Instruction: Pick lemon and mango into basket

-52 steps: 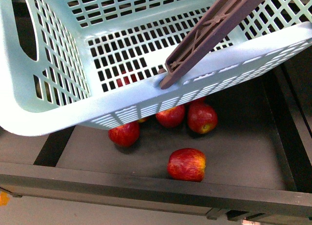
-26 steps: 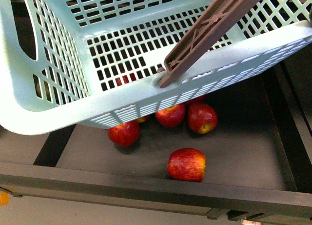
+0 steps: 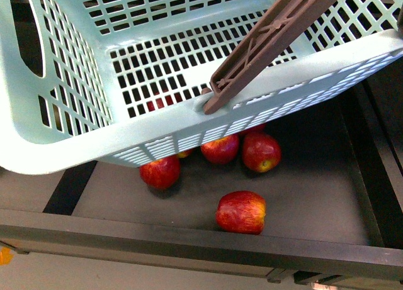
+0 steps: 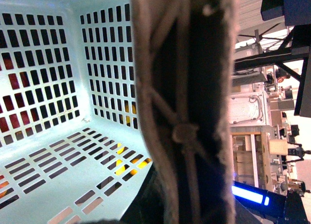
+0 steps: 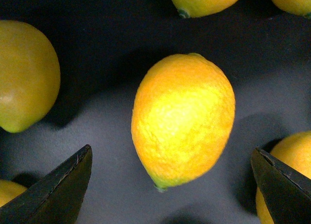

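Note:
The light teal basket hangs tilted close to the front camera, its brown handle crossing the top right. In the left wrist view that handle fills the middle. My left gripper is shut on it, with its fingers hidden behind the bar. The basket floor holds nothing that I can see. In the right wrist view a bright yellow lemon lies on a dark surface. My right gripper is open above it, one dark fingertip on each side, apart from the fruit. I cannot pick out the mango.
Several red apples lie in a dark tray under the basket. More yellow fruits surround the lemon: one beside it, two beyond it, and one against each fingertip. Yellow fruit shows through the basket's slots.
The basket has barely moved. The apples have not moved.

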